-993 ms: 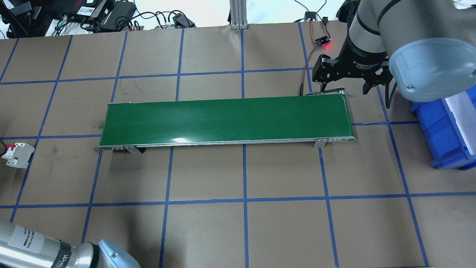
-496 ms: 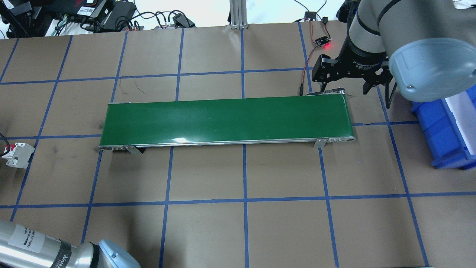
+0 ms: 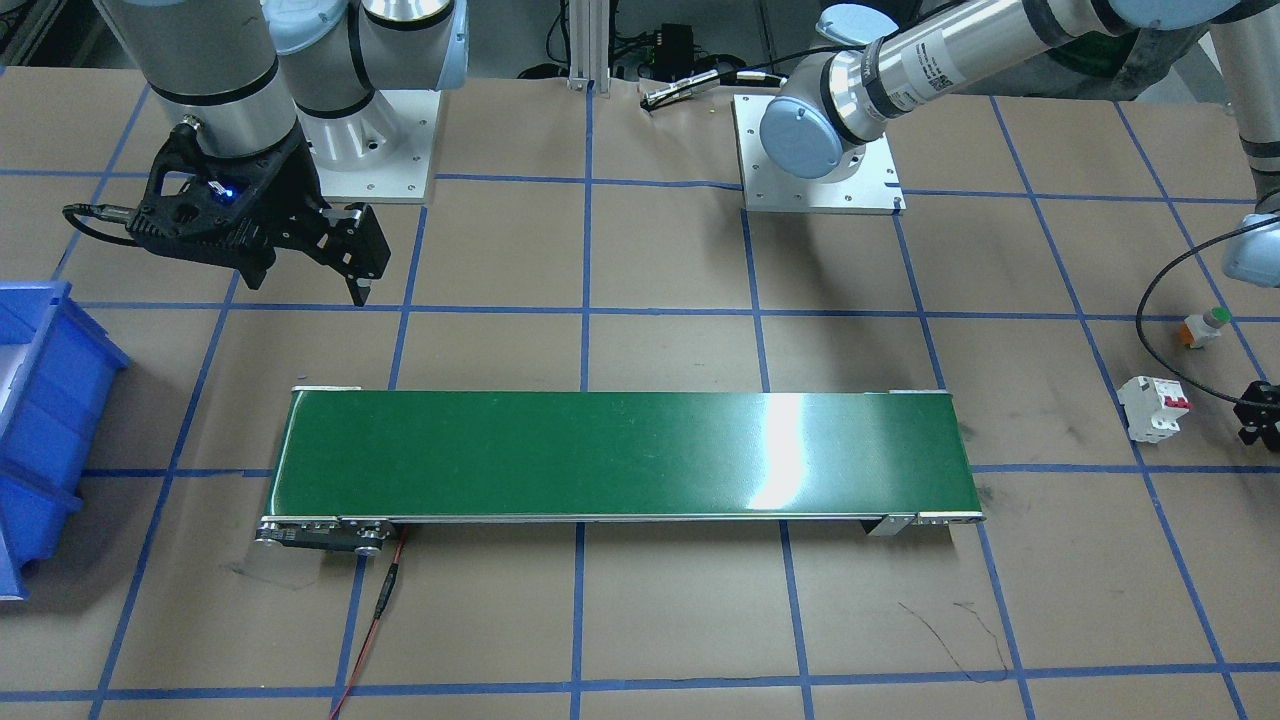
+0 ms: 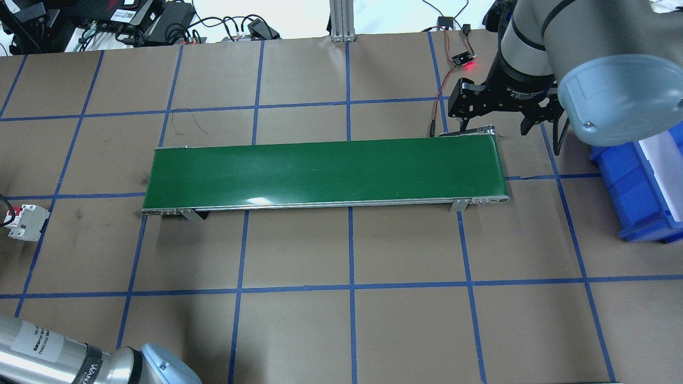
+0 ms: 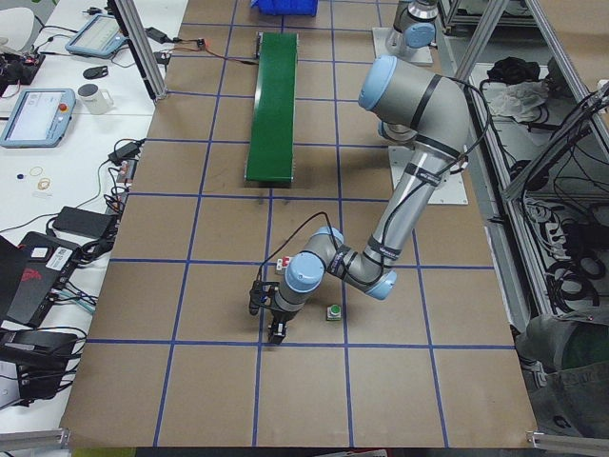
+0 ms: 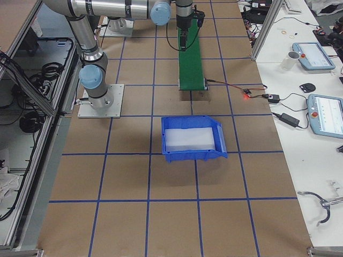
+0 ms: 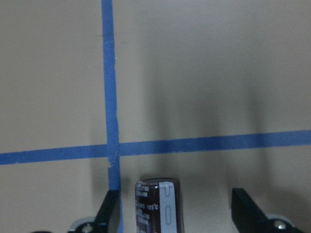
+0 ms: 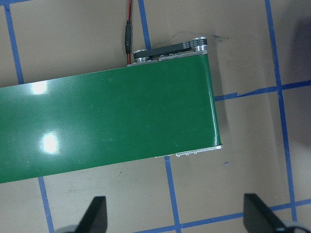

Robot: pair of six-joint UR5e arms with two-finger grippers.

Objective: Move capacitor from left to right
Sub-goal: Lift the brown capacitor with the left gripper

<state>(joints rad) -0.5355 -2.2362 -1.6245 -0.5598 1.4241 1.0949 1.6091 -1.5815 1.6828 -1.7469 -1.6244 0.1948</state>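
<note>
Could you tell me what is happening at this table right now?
The left gripper sits low at the left end of the table, with the capacitor between its open fingers, not yet gripped. The right gripper, also open, hovers near the right end of the green conveyor belt. The capacitor has not crossed yet.

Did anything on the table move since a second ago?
Nothing visibly moved. The right gripper still hangs open over the belt's end, the breaker sits in the same spot, and the left arm stays in its corner.
</note>
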